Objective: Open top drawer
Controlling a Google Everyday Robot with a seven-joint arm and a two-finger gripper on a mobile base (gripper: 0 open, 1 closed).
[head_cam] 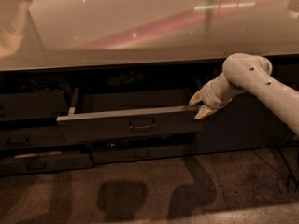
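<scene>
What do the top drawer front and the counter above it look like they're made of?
Top drawer: likely painted wood or laminate, matte dark grey, no glare. Counter: glossy, possibly polished stone or glass, mirroring lights. The gripper sits at the drawer's right end.

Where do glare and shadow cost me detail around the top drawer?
Camera view: pinkish glare streaks the glossy countertop; darkness under it hides the inside of the top drawer; the gripper at the drawer's right end is clearly lit; soft shadows fall on the floor.
</scene>
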